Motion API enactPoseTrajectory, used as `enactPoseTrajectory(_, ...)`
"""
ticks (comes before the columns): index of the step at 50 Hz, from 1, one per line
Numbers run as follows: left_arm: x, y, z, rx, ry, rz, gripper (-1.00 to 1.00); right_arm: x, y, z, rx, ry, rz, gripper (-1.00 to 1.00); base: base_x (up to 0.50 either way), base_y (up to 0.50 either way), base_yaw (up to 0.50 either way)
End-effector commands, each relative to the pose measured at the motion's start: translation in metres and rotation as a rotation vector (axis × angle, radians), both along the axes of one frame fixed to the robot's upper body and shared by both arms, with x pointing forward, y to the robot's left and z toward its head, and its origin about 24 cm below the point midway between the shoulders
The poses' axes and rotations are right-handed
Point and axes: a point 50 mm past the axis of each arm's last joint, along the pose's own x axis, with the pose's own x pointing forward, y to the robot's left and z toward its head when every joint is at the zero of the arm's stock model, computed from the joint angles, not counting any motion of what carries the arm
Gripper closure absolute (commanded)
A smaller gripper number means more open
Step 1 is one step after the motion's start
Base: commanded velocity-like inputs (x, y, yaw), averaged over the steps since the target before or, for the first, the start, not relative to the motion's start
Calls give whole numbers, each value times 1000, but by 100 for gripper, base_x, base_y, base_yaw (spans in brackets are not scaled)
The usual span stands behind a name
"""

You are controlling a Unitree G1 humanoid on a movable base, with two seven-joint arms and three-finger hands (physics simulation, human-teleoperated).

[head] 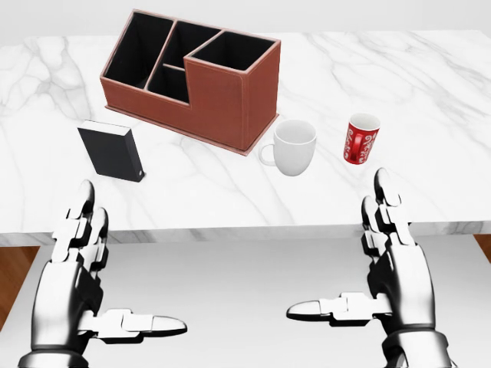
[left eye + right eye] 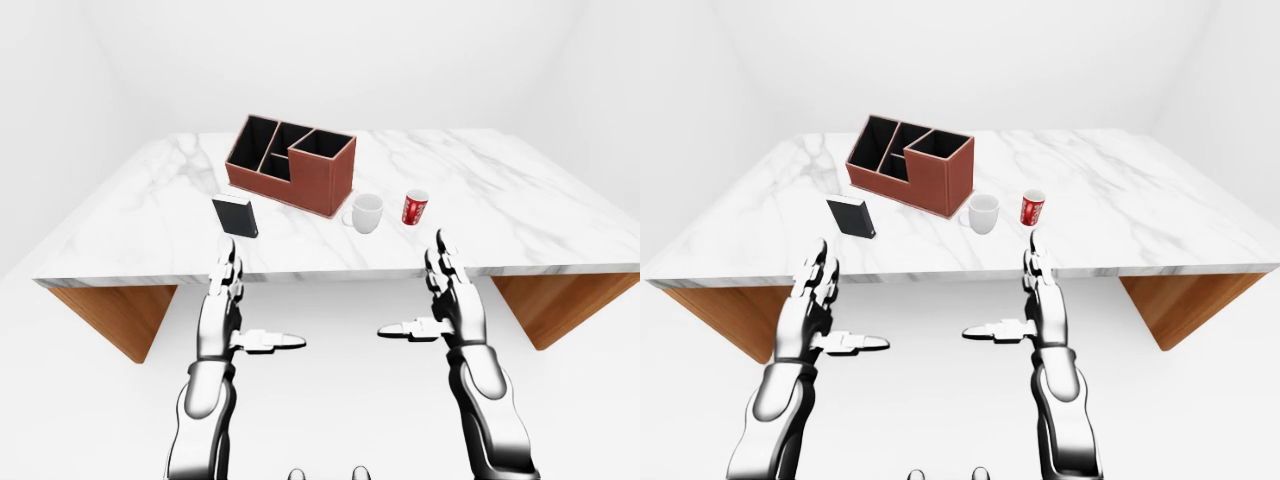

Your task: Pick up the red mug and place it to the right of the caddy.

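Both hands are spread open and hold nothing: the left hand [image 1: 77, 280] and right hand [image 1: 391, 268] are raised at the table [image 1: 430, 100] edge. On the marble, the red mug [image 1: 360, 139] stands upright right of the white mug [image 1: 294, 147], which sits beside the caddy [image 1: 222, 92]; a black box [image 1: 112, 150] stands left.

A white mug [image 1: 294, 147] stands upright on the marble table [image 1: 430, 92], roughly midway along its length and nearer the near edge than the far one, its handle turned toward the table's left end. A small black box [image 1: 112, 150] stands upright nearer the left end, close to the near edge and well apart from the white mug. The tabletop is white with grey veining. In the left-eye view, slanted wooden supports [image 2: 118, 315] show under both ends of the table, on a plain white floor [image 2: 340, 400] with pale walls behind.
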Motion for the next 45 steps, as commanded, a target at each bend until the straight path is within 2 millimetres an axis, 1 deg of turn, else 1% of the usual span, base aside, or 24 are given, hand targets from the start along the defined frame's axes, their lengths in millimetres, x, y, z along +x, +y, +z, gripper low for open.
enactPoseTrajectory(1, -15, -2, 22, 17, -89, 2, -100, -14, -4, 27, -3, -117, -7, -100, 0, 0, 0)
enactPoseTrajectory(9, -27, -3, 38, 23, -156, -1, -100, -25, -5, 45, -11, -196, -12, -100, 0, 0, 0)
enactPoseTrajectory(12, -27, -4, 36, 24, -149, -3, -100, -34, -2, 56, -12, -246, -2, -100, 0, 0, 0)
enactPoseTrajectory(16, -28, -5, 38, 26, -159, -6, -100, -39, -2, 64, -17, -278, -4, -100, 0, 0, 0)
enactPoseTrajectory(21, -32, -3, 45, 25, -184, -3, -100, -40, -4, 66, -20, -289, -9, -100, 0, 0, 0)
enactPoseTrajectory(26, -33, -3, 45, 25, -187, -2, -100, -52, -2, 81, -28, -355, -10, -100, 0, 0, 0)
enactPoseTrajectory(40, -33, -3, 44, 25, -183, -2, -100, -49, -1, 76, -34, -335, -15, -100, 0, 0, 0)
enactPoseTrajectory(45, -33, -3, 45, 25, -187, -2, -100, -46, -2, 74, -28, -327, -34, -100, 0, 0, 0)
